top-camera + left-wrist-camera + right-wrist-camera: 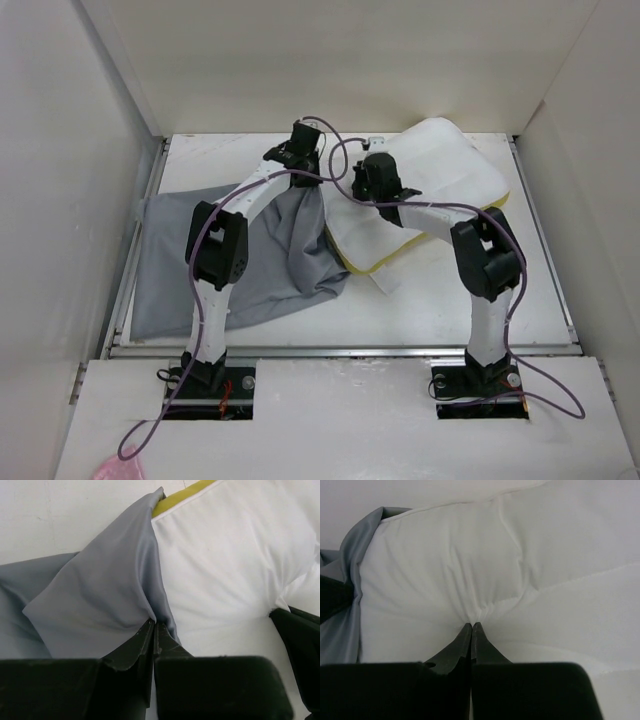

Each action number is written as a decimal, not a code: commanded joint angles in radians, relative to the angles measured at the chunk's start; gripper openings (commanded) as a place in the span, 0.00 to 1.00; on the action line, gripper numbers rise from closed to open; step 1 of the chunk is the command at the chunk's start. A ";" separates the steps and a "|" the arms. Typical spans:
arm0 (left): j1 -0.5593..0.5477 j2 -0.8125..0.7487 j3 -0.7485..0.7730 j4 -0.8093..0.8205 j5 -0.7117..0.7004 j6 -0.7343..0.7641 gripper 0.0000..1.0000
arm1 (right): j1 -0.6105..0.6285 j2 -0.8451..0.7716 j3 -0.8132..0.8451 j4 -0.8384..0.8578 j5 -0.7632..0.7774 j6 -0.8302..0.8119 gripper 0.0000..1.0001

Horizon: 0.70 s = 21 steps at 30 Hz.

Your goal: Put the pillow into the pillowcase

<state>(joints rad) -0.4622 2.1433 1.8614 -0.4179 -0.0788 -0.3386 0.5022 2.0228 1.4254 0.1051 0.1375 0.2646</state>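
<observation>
White tabletop carrying the pillow, limp grey pillowcase spread left of the pillow, its edge lifted against the pillow's yellow-trimmed side, left pincer clamped on that pillowcase edge beside the pillow, right pincer clamped on puckered pillow fabric

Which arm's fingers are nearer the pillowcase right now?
Left. The left fingers are shut on the pillowcase edge, right against the pillow. The right fingers are pinching the pillow's white fabric, with the grey cloth off to one side.
</observation>
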 commanded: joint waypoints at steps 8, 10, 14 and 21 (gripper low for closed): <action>-0.007 -0.166 0.016 0.019 0.022 0.050 0.00 | 0.022 -0.200 -0.218 0.208 0.005 0.018 0.00; -0.016 -0.177 0.016 -0.011 -0.018 0.050 0.00 | 0.022 -0.213 -0.247 0.234 0.005 0.018 0.00; -0.016 -0.186 0.004 -0.022 -0.039 0.041 0.00 | 0.022 -0.237 -0.287 0.252 0.005 0.018 0.00; -0.082 -0.215 0.010 0.005 0.020 0.102 0.00 | 0.042 -0.256 -0.330 0.369 -0.122 0.007 0.00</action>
<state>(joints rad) -0.4988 2.0014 1.8576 -0.4278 -0.0860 -0.2859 0.5133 1.8179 1.0969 0.3344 0.1017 0.2665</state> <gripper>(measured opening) 0.006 0.010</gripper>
